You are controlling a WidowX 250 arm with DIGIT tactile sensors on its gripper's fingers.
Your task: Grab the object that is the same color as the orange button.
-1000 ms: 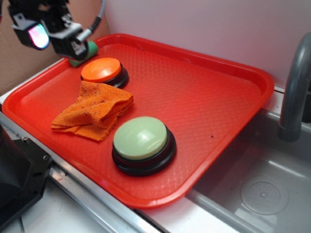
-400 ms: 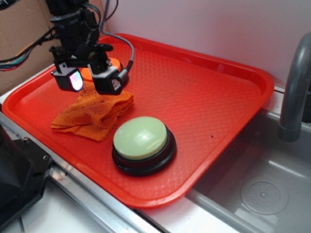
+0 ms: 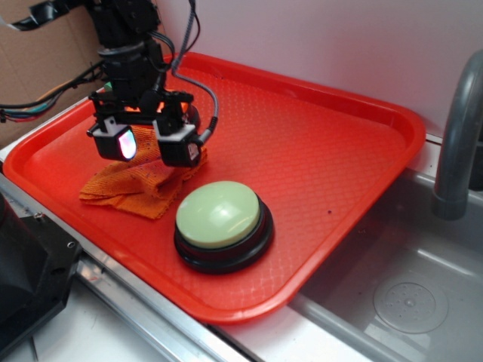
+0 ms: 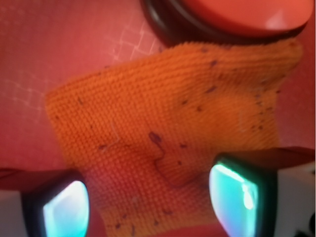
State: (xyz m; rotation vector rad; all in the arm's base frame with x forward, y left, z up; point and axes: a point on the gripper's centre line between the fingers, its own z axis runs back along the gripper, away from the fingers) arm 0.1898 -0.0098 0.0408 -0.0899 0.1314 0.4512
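Observation:
The object, an orange knitted cloth (image 3: 130,185) (image 4: 163,128), lies crumpled on the red tray (image 3: 317,151), left of centre. My gripper (image 3: 149,145) (image 4: 148,205) hangs open right above the cloth, one glowing finger pad (image 4: 66,210) on each side of a raised fold. The pads are apart from each other and the cloth is not pinched. The orange button (image 4: 237,17) sits just beyond the cloth; in the exterior view the arm hides nearly all of it.
A pale green dome button (image 3: 223,219) on a black base stands on the tray next to the cloth's right side. A grey faucet (image 3: 456,143) and sink (image 3: 407,294) are to the right. A black block (image 3: 26,279) sits at the front left.
The gripper came from the tray's back-left corner, past the orange button, and dropped low over the cloth. The cloth has not moved.

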